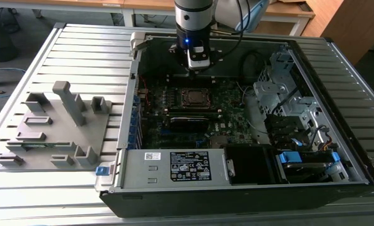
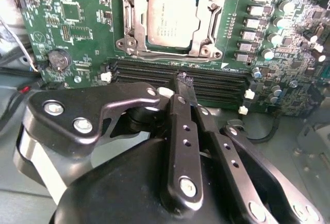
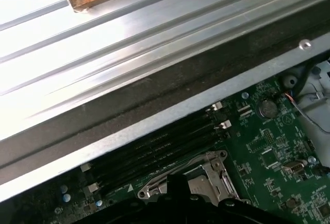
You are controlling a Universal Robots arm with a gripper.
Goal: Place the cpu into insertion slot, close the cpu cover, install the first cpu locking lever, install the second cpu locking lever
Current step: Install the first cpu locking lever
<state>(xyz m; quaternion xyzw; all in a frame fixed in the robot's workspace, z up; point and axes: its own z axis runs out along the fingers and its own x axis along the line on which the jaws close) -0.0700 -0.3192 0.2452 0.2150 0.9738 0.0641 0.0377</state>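
Exterior view: an open computer case (image 1: 337, 141) lies on its side on a slatted metal tabletop (image 1: 80, 52). The green motherboard (image 1: 168, 101) lies flat inside. The insertion slot (image 1: 194, 97) sits near the board's middle, square to the case walls, with the cpu (image 1: 194, 97) lying flat in it, top face up. The arm comes straight down over the far part of the case, and the gripper (image 1: 198, 66) hangs above the board, just beyond the slot and clear of it. Its fingertips are too small here to judge. A grey plastic fixture (image 1: 55, 127) stands on the tabletop toward the exterior view's left, close beside the case. A silver box with a white label (image 1: 174, 165) fills the near corner of the case.

Second wrist view: the cpu (image 2: 171, 19) lies seated and level in the insertion slot (image 2: 135, 46), its edges parallel to the slot's rim. The cpu cover (image 2: 202, 42) appears to lie flat around the chip, framing it; I cannot tell whether it is latched. The slot's far edge is cut off. The gripper (image 2: 184, 82) has its fingers (image 2: 181, 111) drawn together with nothing between them, the tip hanging over the long black memory slots (image 2: 216, 82) beside the insertion slot.

First wrist view: the case wall (image 3: 154, 100) and the slatted tabletop (image 3: 103, 38) cross the picture. Part of the insertion slot (image 3: 209, 175) shows, with the rest hidden behind the dark gripper body.
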